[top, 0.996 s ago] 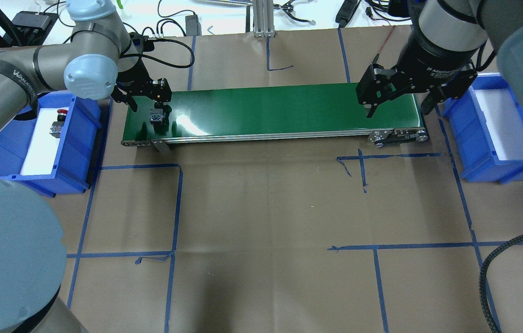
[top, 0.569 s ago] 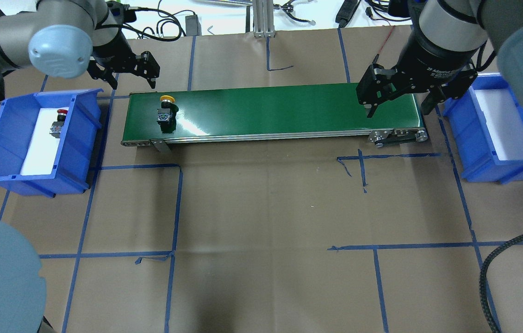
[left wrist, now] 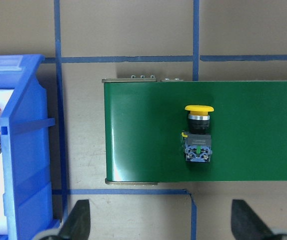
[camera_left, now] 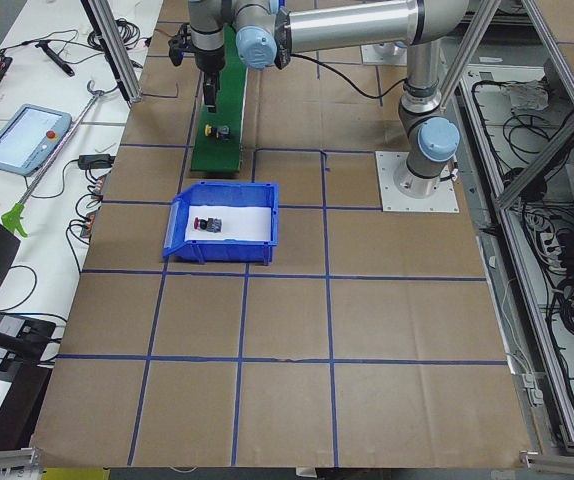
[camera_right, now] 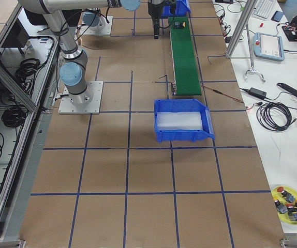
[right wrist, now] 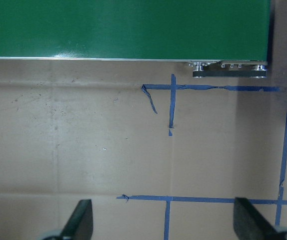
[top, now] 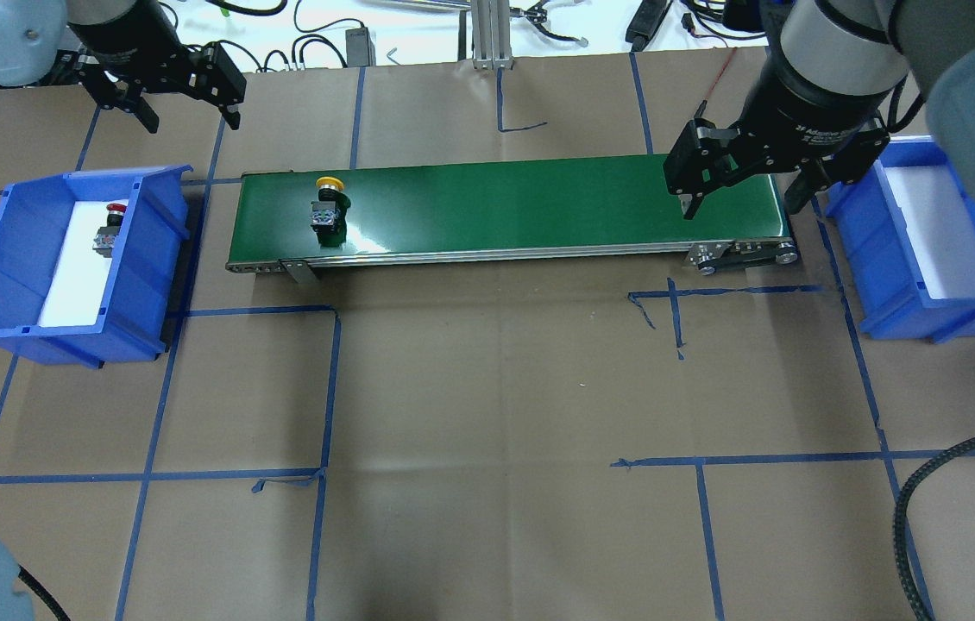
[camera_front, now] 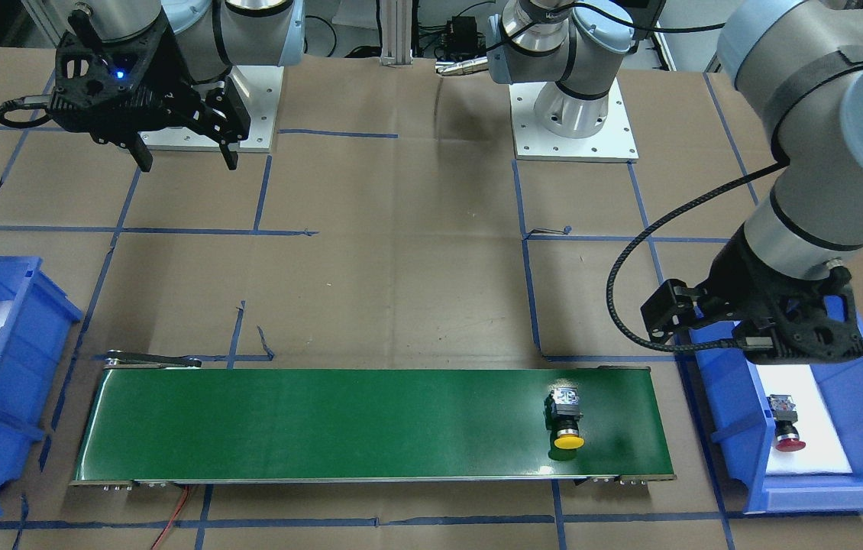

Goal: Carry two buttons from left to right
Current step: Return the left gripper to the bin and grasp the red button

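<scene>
The yellow button [top: 328, 203] lies on its side near the left end of the green belt [top: 539, 207], and we see the red button [top: 110, 228] on the white pad in the left blue bin [top: 151, 259]. Our left gripper [top: 191, 121], beyond the belt, and our right gripper [top: 742, 207], above the belt's right end, both gape wide and hold nothing.

A blue bin [camera_left: 217, 252] sits left of centre on the brown-papered table [camera_left: 367, 320]. A red-capped button [camera_left: 207, 224] lies on its white liner [camera_left: 247, 225]. Higher, in the upper left, a yellow-capped button [camera_left: 217, 131] lies on the green conveyor belt [camera_left: 217, 152], just below the left gripper [camera_left: 210, 100] in the frame.
</scene>
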Robot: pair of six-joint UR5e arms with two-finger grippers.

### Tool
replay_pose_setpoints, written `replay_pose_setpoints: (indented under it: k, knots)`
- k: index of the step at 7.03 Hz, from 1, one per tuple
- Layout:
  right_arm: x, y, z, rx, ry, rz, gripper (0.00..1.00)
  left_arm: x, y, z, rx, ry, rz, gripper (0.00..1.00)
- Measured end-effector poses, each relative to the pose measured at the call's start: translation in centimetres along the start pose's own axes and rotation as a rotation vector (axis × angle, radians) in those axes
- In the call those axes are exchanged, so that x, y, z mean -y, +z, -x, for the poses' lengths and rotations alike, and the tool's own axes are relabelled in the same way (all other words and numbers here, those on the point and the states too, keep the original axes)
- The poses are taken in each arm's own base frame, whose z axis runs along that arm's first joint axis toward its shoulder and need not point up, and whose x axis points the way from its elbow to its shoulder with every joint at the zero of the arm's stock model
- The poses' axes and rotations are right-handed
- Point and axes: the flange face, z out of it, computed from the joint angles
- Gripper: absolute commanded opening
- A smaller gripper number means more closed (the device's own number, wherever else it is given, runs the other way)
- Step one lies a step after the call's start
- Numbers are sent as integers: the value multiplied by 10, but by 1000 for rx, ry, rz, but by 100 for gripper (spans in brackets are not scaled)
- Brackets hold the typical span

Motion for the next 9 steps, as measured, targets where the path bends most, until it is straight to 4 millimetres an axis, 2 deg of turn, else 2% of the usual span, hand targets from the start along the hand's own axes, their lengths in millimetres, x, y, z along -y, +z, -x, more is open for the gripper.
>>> replay_pose_setpoints:
  k: [2, 4, 5, 6, 7, 9]
  knots:
    - [0, 0, -1, 0, 1, -1, 100, -1, 0, 82, 1, 15, 6, 100]
    - [11, 9, -3, 1, 6, 10, 100, -12, 8, 170, 7, 40, 19, 100]
    - [19, 16, -4, -1, 6, 17, 100, -17, 15, 198, 6, 59, 29, 99]
    - [27, 22, -4, -3, 6, 12, 100, -18, 28, 213, 1, 75, 40, 99]
    - [36, 28, -5, -4, 6, 1, 100, -14, 46, 220, -2, 81, 46, 99]
    - [54, 42, -5, -2, 6, -36, 100, 1, 84, 226, -2, 87, 41, 99]
